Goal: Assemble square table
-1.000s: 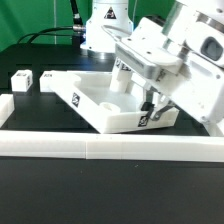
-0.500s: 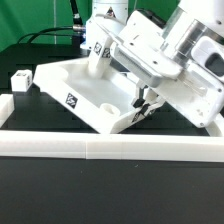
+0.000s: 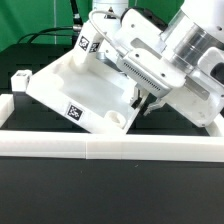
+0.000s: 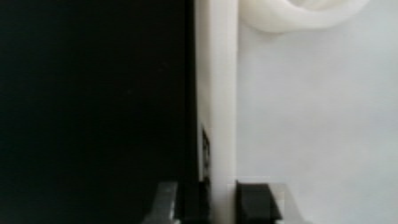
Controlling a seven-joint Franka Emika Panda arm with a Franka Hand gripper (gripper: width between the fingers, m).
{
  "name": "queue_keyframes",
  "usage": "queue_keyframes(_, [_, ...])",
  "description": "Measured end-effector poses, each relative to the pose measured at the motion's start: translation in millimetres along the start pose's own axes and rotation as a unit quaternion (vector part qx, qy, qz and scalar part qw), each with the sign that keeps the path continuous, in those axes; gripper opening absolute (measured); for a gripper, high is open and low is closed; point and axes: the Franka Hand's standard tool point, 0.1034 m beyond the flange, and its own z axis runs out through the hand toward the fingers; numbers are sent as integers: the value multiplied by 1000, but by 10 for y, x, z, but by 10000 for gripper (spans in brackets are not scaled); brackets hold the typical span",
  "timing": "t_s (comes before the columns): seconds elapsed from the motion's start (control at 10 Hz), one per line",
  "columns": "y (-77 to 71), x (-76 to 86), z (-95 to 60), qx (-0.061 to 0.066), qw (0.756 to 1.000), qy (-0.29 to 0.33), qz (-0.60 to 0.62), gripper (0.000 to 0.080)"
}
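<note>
Black tabletop (image 3: 100, 190); low white border wall (image 3: 100, 148) across it; green backdrop (image 3: 15, 15) behind.

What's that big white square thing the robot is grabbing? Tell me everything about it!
That is the square table top, made of what looks like smooth white plastic. Its hollow side faces up, showing raised rims and a round socket in one corner. A small black-and-white tag sits on its edge. It is turned cornerwise to the white border wall; whether it lies quite flat is hard to tell. The gripper is shut on its thin rim at the exterior view's right.
</note>
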Motion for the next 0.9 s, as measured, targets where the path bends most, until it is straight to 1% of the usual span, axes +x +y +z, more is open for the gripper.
queue_keyframes(0.5, [-32,-6,43,0,1000,3,1,60])
queue_keyframes(0.6, [-72,-10,68,-36,999,-2,-33,60])
queue_keyframes(0.7, [-136,-24,74,-43,999,-2,-32,60])
queue_keyframes(0.8, [-159,-29,87,-47,998,0,-45,60])
queue_keyframes(0.9, [-184,-33,97,-55,997,0,-52,60])
